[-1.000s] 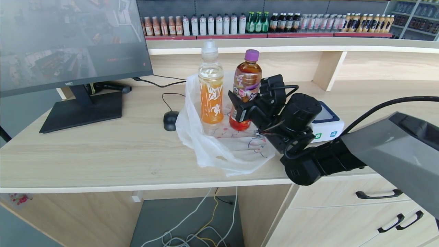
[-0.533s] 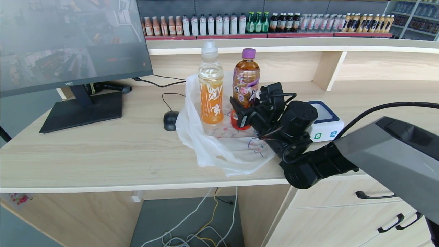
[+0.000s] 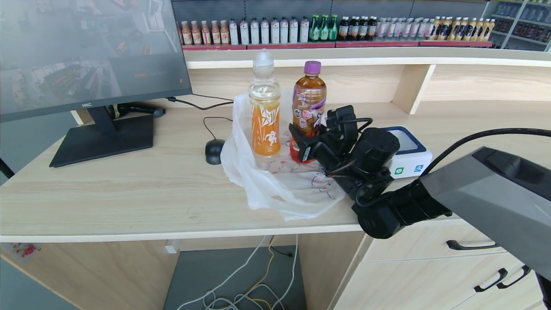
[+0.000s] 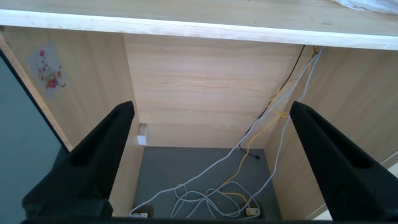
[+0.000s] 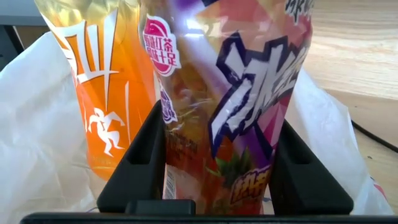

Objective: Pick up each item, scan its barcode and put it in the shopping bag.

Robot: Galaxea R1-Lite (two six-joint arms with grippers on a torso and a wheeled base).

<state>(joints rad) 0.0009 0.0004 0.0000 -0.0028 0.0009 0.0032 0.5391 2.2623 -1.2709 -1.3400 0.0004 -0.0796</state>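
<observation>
Below the near edge of the pale wooden worktop (image 3: 129,185), the left gripper (image 4: 211,112) hangs with its jaws spread wide, holding nothing; no hazard noted there.

On the worktop, a crumpled white plastic shopping bag (image 3: 280,193) lies spread out, and its mouth cannot be made out. The right gripper (image 3: 308,144) comes in from 4 o'clock, its jaws closed on the lower label of the purple-capped amber tea bottle (image 3: 309,97), which stands upright on the bag. An orange-labelled clear bottle with a white cap (image 3: 264,125) stands just beside it at 9 o'clock. A white box-shaped scanner (image 3: 409,155) sits at 3 o'clock.

Risks, as judged:
- A sideways nudge on release could topple the neighbouring bottle.
- Bag film caught under the jaws could drag both bottles.
- The low grip leaves the tall bottle prone to tipping.
</observation>
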